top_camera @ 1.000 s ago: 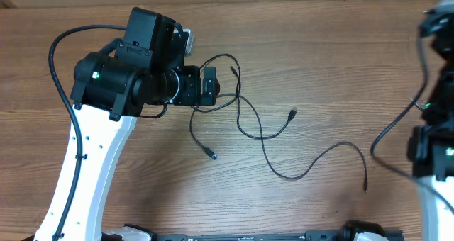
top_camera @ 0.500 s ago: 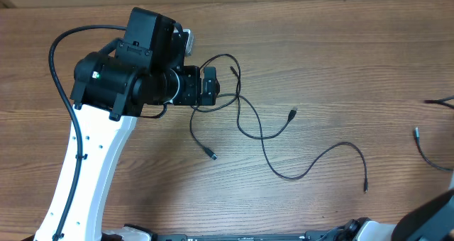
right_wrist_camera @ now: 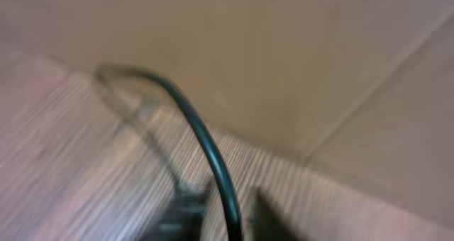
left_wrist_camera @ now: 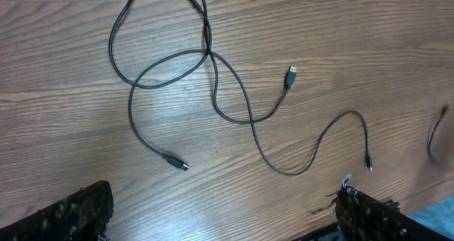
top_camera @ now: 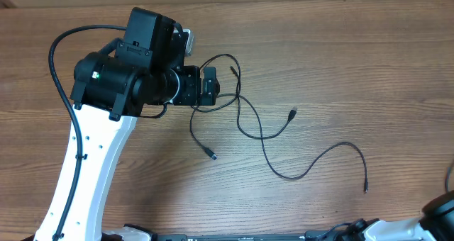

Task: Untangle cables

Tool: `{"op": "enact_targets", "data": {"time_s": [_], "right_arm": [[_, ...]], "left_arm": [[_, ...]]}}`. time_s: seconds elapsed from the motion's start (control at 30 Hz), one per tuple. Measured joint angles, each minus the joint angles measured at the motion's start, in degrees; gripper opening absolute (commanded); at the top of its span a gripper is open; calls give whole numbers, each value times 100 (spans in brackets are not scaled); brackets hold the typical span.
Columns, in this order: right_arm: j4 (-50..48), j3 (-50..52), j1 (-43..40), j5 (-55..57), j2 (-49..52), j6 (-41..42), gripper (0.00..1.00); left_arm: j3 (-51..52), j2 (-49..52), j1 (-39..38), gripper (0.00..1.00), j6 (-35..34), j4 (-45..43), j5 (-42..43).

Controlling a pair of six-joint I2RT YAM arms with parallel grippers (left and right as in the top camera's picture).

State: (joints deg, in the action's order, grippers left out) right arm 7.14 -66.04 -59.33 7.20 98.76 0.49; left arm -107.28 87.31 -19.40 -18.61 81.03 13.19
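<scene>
The cables (top_camera: 263, 137) are thin black cords lying looped across each other mid-table. Their small plug ends (top_camera: 293, 114) are spread apart. In the left wrist view the same cables (left_wrist_camera: 245, 103) cross at one point near the top. My left gripper (top_camera: 211, 86) hovers above the left side of the tangle. It (left_wrist_camera: 223, 223) is wide open, holding nothing. The right wrist view is blurred. It shows a dark cord (right_wrist_camera: 206, 149) arcing down between two dim shapes at my right gripper (right_wrist_camera: 223, 216). Whether it is gripped is unclear.
The left arm's thicker black cable (top_camera: 60, 64) loops at the far left. A white part of the right arm (top_camera: 441, 216) shows at the bottom right corner. A blurred dark cord (left_wrist_camera: 434, 135) hangs at the right edge of the left wrist view. A pale wall backs the table.
The right arm has swung off the right edge down to the bottom right corner, taking a dark cord with it. The left arm and the central cables have not moved.
</scene>
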Motion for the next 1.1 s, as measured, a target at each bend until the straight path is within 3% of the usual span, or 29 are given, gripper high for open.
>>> {"op": "enact_targets", "data": {"time_s": [0.03, 0.33, 0.5, 0.67, 0.87, 1.1], "right_arm": [[129, 0, -35, -190, 83, 188, 100], [573, 0, 92, -1115, 9, 1322, 100], [1027, 0, 96, -1270, -846, 2474, 100], [1141, 0, 98, -1447, -1646, 3047, 100], [2848, -26, 103, -990, -1735, 3276, 100], [4050, 149, 103, 22, -1373, 3493, 100]], "left_arm": [[0, 0, 0, 100, 0, 2, 0], [0, 0, 0, 100, 0, 2, 2], [0, 0, 0, 100, 0, 0, 0], [0, 0, 0, 100, 0, 2, 2], [0, 0, 0, 100, 0, 0, 2], [0, 0, 0, 100, 0, 2, 2]]}}
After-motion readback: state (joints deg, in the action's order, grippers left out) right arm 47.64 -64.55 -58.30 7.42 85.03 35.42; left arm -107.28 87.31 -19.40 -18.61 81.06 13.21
